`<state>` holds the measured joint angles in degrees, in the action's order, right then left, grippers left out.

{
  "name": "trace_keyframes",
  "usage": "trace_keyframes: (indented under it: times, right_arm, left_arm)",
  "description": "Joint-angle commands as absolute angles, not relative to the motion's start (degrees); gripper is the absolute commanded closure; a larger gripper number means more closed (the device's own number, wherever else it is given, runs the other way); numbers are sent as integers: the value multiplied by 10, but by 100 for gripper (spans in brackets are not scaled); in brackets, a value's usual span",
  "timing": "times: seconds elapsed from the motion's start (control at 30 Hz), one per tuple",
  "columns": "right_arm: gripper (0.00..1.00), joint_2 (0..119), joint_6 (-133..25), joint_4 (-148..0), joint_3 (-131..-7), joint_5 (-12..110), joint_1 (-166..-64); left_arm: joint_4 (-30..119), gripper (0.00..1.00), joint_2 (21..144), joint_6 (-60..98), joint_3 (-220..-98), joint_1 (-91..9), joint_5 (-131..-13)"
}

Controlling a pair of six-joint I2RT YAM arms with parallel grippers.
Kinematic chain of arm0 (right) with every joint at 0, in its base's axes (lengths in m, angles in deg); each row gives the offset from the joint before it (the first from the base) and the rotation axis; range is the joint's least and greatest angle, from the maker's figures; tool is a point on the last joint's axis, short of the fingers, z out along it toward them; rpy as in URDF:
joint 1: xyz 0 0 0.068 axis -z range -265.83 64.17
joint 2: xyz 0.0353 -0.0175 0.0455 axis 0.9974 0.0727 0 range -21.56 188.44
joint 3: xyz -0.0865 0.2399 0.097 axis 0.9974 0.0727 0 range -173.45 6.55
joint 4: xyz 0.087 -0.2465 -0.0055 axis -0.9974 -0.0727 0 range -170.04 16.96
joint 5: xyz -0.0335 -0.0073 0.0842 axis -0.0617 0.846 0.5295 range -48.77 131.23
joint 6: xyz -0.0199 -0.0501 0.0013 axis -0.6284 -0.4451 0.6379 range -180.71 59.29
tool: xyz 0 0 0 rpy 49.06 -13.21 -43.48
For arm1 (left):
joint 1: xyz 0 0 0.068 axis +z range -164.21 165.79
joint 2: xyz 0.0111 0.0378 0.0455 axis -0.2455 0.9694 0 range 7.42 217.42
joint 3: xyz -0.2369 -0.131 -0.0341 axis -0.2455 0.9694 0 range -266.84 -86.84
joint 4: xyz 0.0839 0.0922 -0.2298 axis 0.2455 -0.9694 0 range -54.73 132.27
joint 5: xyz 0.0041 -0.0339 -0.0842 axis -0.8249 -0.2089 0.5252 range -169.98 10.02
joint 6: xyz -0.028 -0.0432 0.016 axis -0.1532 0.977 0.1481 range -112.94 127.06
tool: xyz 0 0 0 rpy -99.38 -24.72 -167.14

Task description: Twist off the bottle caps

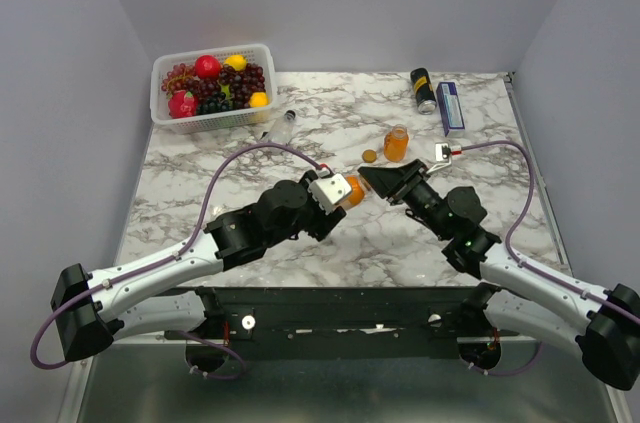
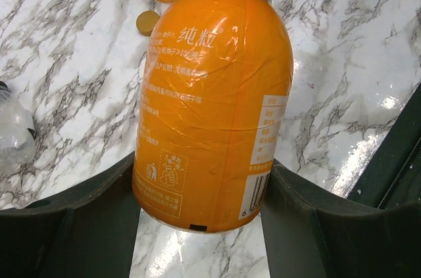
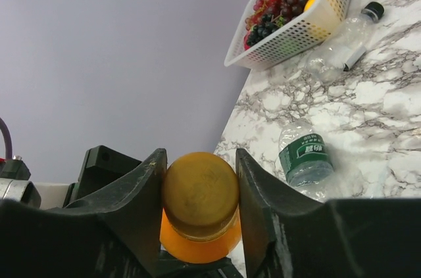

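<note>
My left gripper [image 1: 340, 191] is shut on an orange juice bottle [image 1: 352, 190], held sideways above the table; in the left wrist view the bottle [image 2: 210, 107] fills the space between my fingers [image 2: 99, 212]. My right gripper [image 1: 372, 181] is shut on that bottle's orange cap [image 3: 200, 189], one jaw on each side. A second orange bottle [image 1: 396, 144] stands uncapped, its loose orange cap [image 1: 369, 155] on the table beside it. A clear bottle with a dark cap [image 1: 283, 127] lies by the basket. Another clear bottle with a green label [image 3: 304, 158] lies on the table.
A white basket of fruit [image 1: 165, 113] stands at the back left. A black can [image 1: 422, 90] and a blue box [image 1: 450, 106] lie at the back right. Purple cables loop over the marble table [image 1: 200, 173].
</note>
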<state>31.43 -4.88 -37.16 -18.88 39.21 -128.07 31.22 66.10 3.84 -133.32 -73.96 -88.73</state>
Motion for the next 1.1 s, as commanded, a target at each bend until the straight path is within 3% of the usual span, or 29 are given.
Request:
trace_keyframes:
  times: [0.0, 0.27, 0.53, 0.63, 1.07]
  right_arm:
    - [55, 314, -72, -302, -198, 446, -1287]
    - [57, 281, -176, -429, -265, 421, -1242]
    - [57, 210, -283, -604, -286, 347, -1222]
    - [58, 204, -289, -617, -239, 337, -1222]
    - [60, 446, -299, -485, -158, 242, -1269]
  left_arm:
    - [310, 67, 665, 31, -1338, -744, -829]
    - [316, 67, 660, 39, -1338, -736, -785]
    - [328, 67, 607, 59, -1325, -706, -919]
    - [343, 67, 585, 88, -1319, -657, -909]
    - [348, 67, 590, 89, -1318, -626, -884]
